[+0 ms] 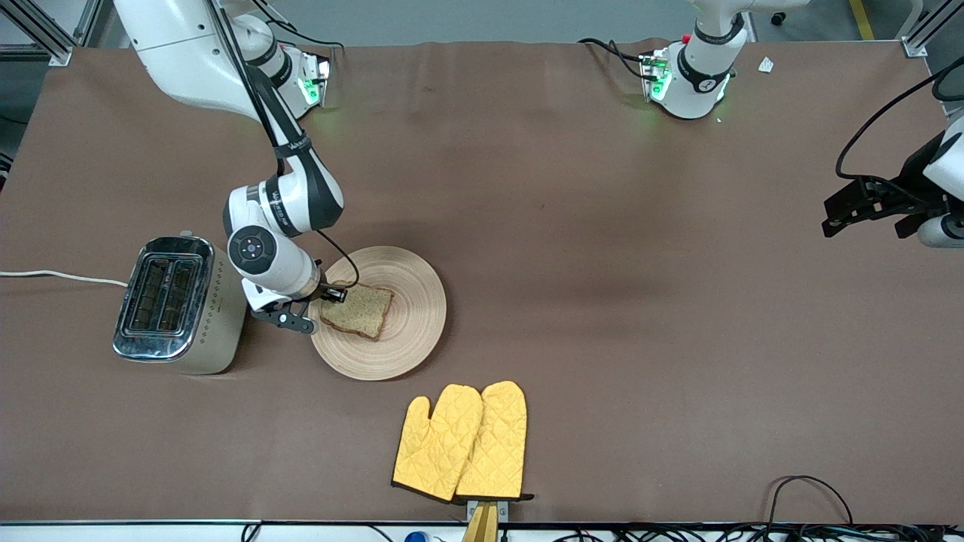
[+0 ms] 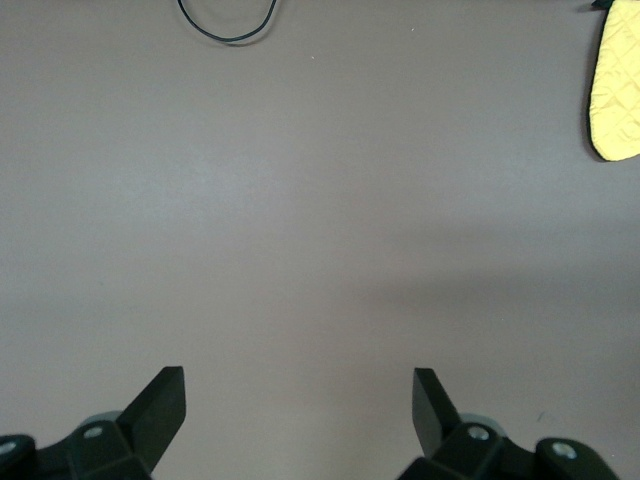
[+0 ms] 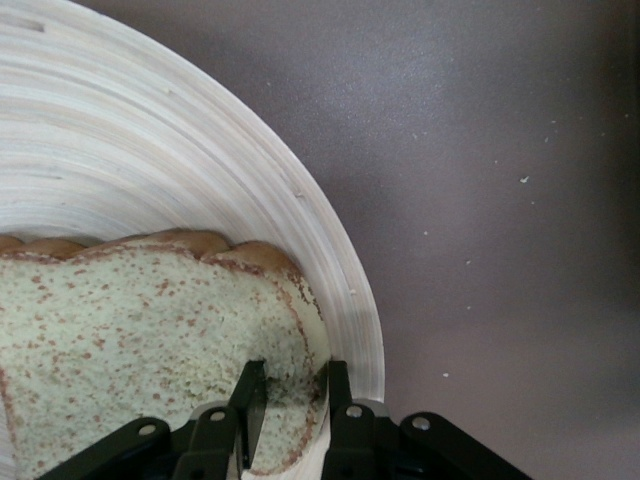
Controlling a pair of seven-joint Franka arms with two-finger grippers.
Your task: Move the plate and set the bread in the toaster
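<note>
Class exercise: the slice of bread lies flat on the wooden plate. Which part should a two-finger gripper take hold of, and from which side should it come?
Grip the crust edge of the bread that faces the toaster, coming straight down from above. The slice lies flat on the plate, so only a thin edge fits between the jaws. The right gripper already has its jaws astride that edge, one on each side of it.

Your right arm point(image 1: 282, 203) wears glossy white shells with black joint bands, a round dark button cap and a thin black cable. Both bases point(image 1: 689, 75) glow green.
</note>
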